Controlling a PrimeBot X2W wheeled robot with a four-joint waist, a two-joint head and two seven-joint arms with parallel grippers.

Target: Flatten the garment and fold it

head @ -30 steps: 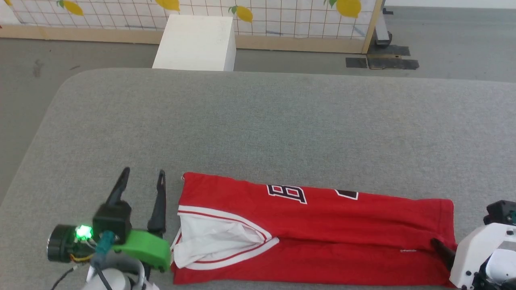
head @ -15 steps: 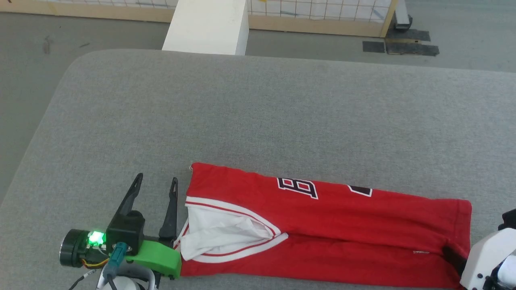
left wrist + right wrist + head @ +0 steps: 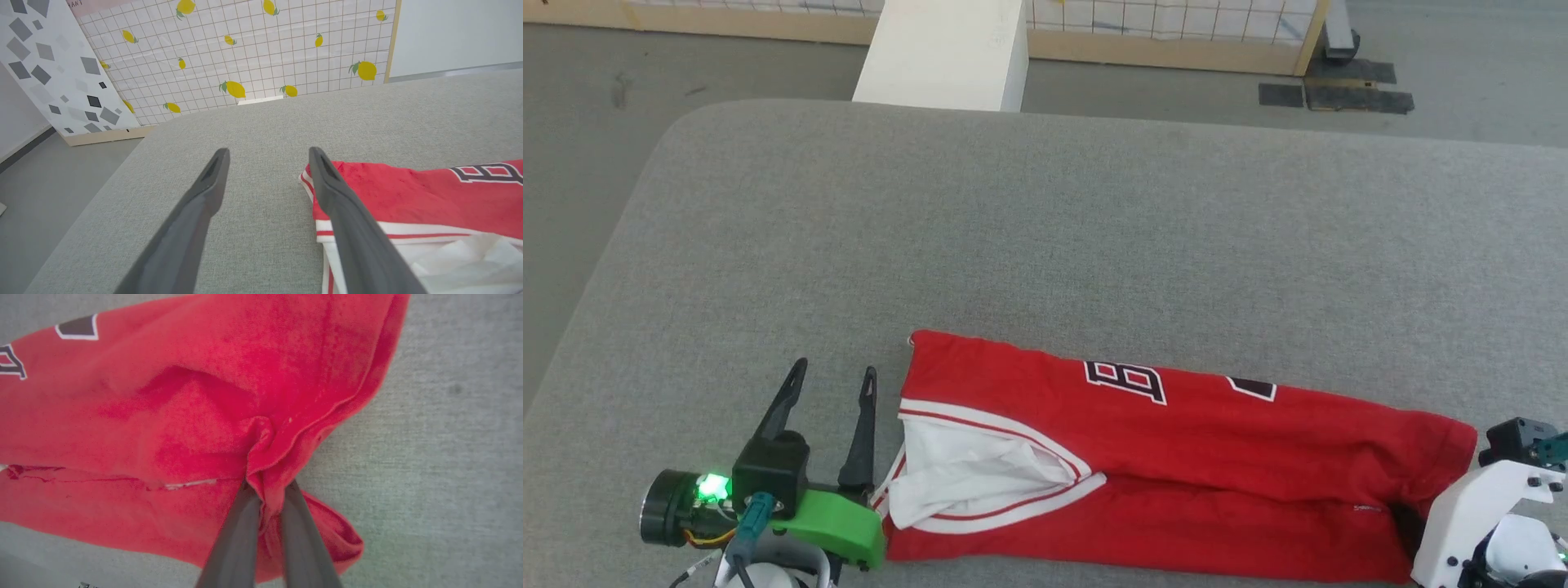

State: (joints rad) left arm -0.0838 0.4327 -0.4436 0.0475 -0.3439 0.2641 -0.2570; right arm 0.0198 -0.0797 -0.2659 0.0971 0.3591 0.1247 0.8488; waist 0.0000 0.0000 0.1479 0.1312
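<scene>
Right gripper (image 3: 267, 486) is pressed together on the shirt (image 3: 1176, 465), and I can see it pinching a bunched fold of red cloth at the shirt's right-hand end. The shirt lies folded into a long band along the near edge of the gray padded table (image 3: 1045, 229), white neck opening and striped trim at the left end, black lettering facing up. Left gripper (image 3: 836, 369) sits just beside that neck end, fingers spread wide, holding nothing.
</scene>
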